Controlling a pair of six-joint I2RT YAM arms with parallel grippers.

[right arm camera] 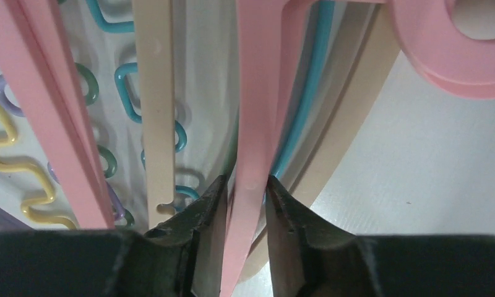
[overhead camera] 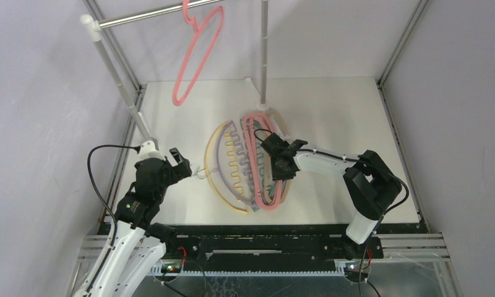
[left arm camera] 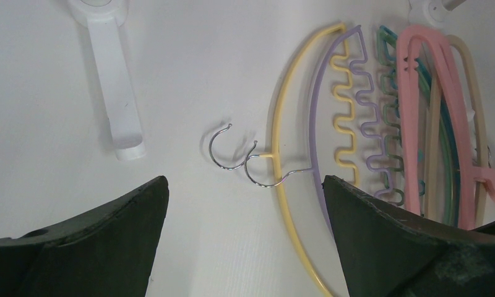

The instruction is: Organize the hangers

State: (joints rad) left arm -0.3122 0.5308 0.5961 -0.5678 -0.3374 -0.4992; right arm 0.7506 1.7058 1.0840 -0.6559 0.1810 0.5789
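**Right pincer clamped on a pink hanger, left pincer gaping**

From above: my left pincer [overhead camera: 182, 166] hangs spread over the table [overhead camera: 344, 117]. The hangers [overhead camera: 240, 167] lie heaped between my two pincers. My right pincer [overhead camera: 281, 168] is down on the side of the heap nearest it, on the pink hanger [overhead camera: 252, 133] that lies on top. A second pink hanger [overhead camera: 198, 52] hangs from the silver rail [overhead camera: 152, 12], high up and well beyond both pincers.

Left wrist: my fingers [left arm camera: 96, 247] stand wide apart and grasp nothing. Two wire hooks [left arm camera: 211, 151] lie just ahead of the gap. They belong to the yellow hanger [left arm camera: 281, 117] and the lavender hanger [left arm camera: 319, 99], which curve away ahead of my right-hand finger. A white rack foot [left arm camera: 118, 93] lies ahead of the other finger.

Right wrist: my fingers [right arm camera: 202, 216] are pinched on a flat arm of the pink hanger [right arm camera: 257, 93]. A tan hanger [right arm camera: 155, 93] runs just left of them, and a teal hanger [right arm camera: 307, 93] just right.
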